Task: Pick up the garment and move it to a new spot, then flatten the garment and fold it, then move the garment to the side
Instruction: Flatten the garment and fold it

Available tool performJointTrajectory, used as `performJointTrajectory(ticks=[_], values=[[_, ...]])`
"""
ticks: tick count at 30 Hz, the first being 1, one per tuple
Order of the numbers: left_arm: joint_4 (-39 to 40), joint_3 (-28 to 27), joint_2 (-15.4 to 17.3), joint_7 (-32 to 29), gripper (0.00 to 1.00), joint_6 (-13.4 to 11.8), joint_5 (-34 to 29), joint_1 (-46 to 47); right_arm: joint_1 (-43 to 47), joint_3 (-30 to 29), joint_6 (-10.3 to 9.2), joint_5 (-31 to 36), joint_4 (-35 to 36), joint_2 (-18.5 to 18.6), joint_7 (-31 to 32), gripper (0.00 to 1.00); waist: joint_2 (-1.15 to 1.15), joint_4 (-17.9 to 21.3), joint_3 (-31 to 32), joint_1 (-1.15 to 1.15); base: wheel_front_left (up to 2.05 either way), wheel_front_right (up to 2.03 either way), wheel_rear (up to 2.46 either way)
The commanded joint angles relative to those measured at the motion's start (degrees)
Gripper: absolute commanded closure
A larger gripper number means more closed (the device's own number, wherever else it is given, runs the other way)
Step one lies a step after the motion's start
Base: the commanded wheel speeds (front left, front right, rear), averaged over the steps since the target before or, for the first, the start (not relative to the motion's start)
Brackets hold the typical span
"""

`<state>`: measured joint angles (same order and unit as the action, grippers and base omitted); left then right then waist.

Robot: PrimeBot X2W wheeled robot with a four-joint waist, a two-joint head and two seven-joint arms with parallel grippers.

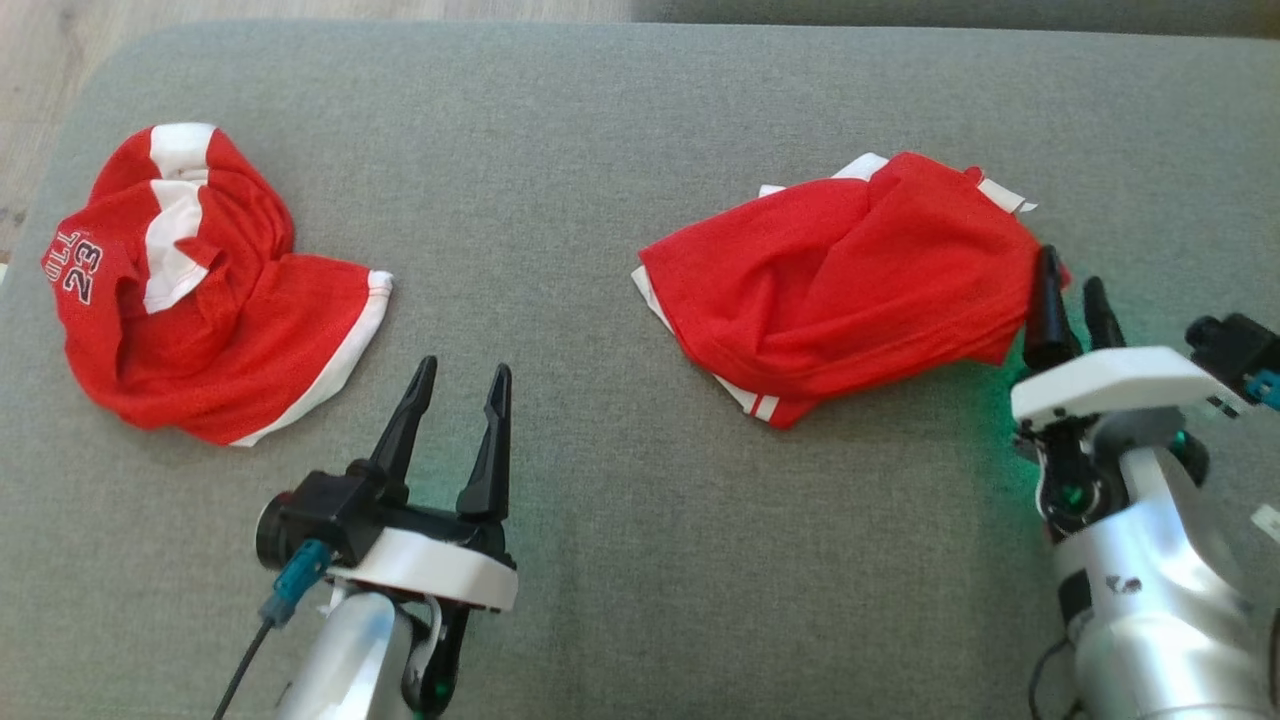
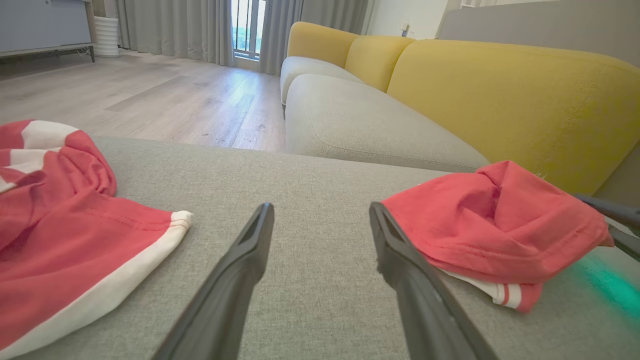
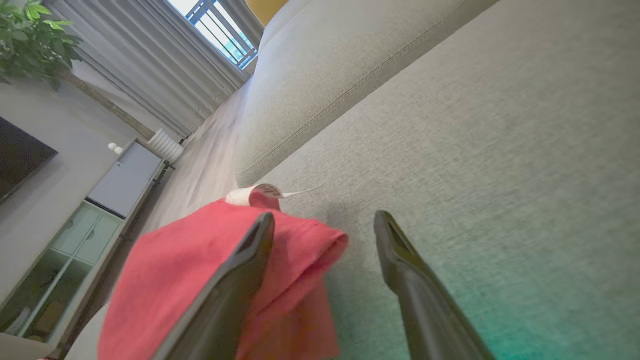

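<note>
Left gripper (image 1: 466,365): fingers spread, nothing grasped, held over the bare grey cushion (image 1: 620,120) between the two items. Right gripper (image 1: 1070,266): likewise spread, one finger set against the right edge of the folded red garment (image 1: 840,280), which is laid right of centre. Crumpled red jersey (image 1: 200,300), numbered 23, is found well apart at the far left.

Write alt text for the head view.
Two crumpled red garments lie apart on a grey cushion, the left garment numbered 23. The open right gripper is at the edge of the right garment; the open left gripper is over bare cushion.
</note>
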<state>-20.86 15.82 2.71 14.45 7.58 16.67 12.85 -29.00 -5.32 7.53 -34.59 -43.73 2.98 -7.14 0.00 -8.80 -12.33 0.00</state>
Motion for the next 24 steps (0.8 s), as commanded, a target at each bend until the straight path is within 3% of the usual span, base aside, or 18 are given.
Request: performJointTrajectory(ticks=[1,3,4,6,17,24], values=[[1.76,-1.6,0.2,0.55,0.0,-0.09,-0.04,2.15,-2.52,2.71,-0.04,-1.88,0.77,-0.1,-0.62,0.0,0.0,0.0,-0.25,0.0,0.0,0.0,0.0],[1.97,-1.75,0.2,0.55,0.0,-0.09,-0.05,2.35,-3.13,4.89,-0.04,-4.31,0.34,-0.1,-0.46,0.0,0.0,0.05,-0.47,0.0,0.0,0.0,0.0],[2.03,-1.8,0.2,0.55,0.0,-0.09,-0.07,2.43,-3.32,5.96,-0.04,-5.02,0.29,-0.1,-0.47,0.06,0.0,0.09,-0.56,0.0,0.0,0.0,0.0],[2.07,-1.86,0.2,0.55,0.0,-0.09,-0.12,2.57,-3.64,7.42,-0.04,-5.54,0.23,-0.1,-1.12,1.0,0.0,0.23,-0.59,0.0,0.0,0.0,0.0],[1.51,-1.92,0.18,0.55,0.0,-0.09,0.3,1.84,-5.37,10.73,-0.04,0.35,5.11,-0.1,-5.51,1.0,0.0,1.01,2.02,0.0,0.0,0.0,0.0],[1.68,-1.47,0.18,0.55,0.0,-0.26,1.74,0.98,-13.93,17.45,-0.04,4.28,13.11,-0.1,0.02,1.0,0.0,0.28,4.48,0.0,0.0,0.0,0.0]])
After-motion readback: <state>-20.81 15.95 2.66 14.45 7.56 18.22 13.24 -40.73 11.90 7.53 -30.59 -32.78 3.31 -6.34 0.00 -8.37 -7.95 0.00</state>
